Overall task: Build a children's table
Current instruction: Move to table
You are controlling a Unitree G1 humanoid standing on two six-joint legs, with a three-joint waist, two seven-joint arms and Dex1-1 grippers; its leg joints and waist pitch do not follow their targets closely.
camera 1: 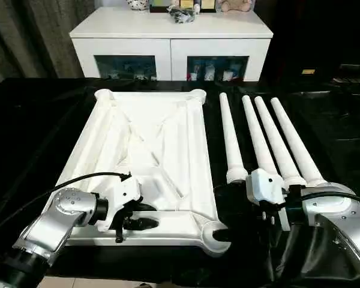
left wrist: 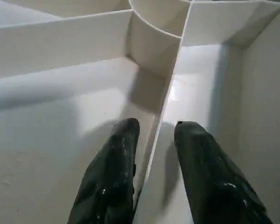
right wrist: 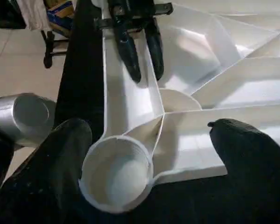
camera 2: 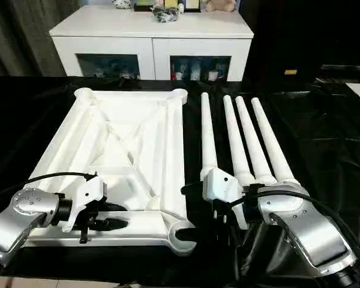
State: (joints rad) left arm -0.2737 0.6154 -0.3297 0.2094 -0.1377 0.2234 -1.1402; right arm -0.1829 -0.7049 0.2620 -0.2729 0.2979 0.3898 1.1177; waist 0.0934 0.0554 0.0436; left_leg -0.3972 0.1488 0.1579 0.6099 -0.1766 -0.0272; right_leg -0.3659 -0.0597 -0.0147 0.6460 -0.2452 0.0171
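The white tabletop (camera 1: 150, 156) is laid upside down on the black bench (camera 1: 36, 120), with its ribs facing up. Four white legs (camera 1: 261, 135) are laid side by side just to its right. The left arm is bent in low over the near edge, and the left claw (left wrist: 154, 140) is set over a thin rib, one finger on each side, apart. The right claw (right wrist: 144, 154) is held wide open around the near right corner socket (right wrist: 116, 175).
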